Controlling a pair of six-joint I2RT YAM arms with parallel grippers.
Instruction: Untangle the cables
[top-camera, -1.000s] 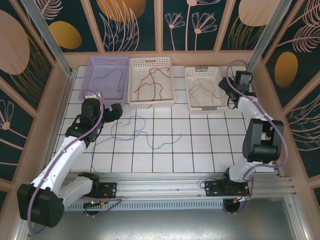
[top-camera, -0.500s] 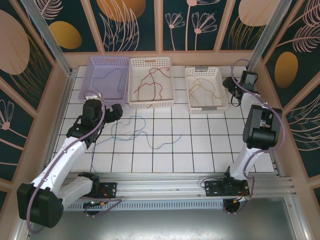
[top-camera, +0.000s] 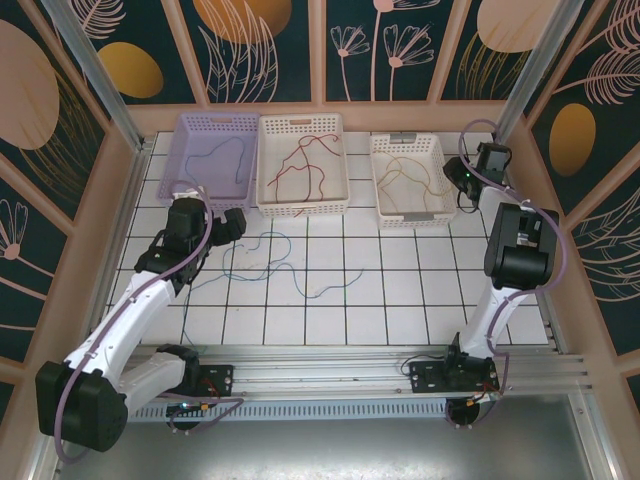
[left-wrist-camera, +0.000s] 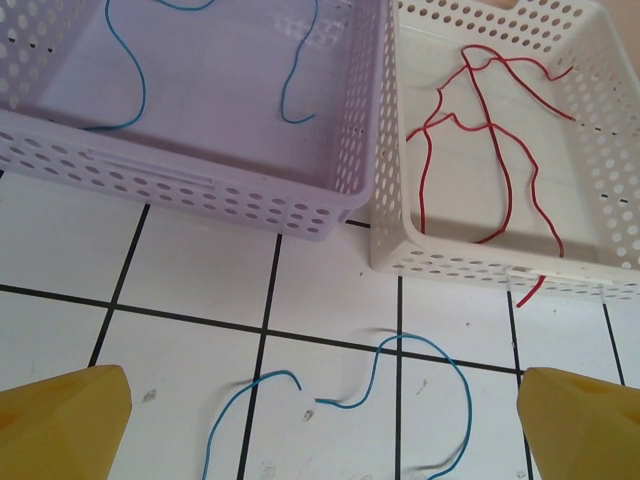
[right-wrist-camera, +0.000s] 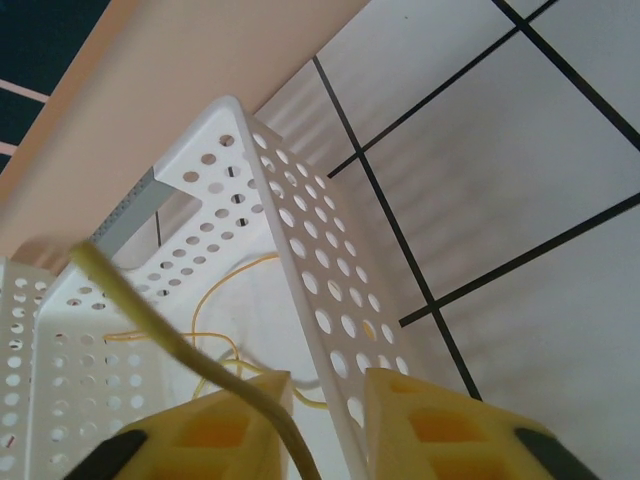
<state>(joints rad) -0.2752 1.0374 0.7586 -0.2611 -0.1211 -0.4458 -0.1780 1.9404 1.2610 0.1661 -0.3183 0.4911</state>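
The left gripper hangs wide open over a blue cable on the tiles. Other cables lie in three baskets. The right gripper straddles one basket's wall by a yellow cable, its grip unclear.

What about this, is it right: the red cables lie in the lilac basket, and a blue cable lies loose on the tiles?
Not quite: the red cables lie in the white basket, not the lilac basket, as the left wrist view shows. A blue cable does lie loose on the tiles.
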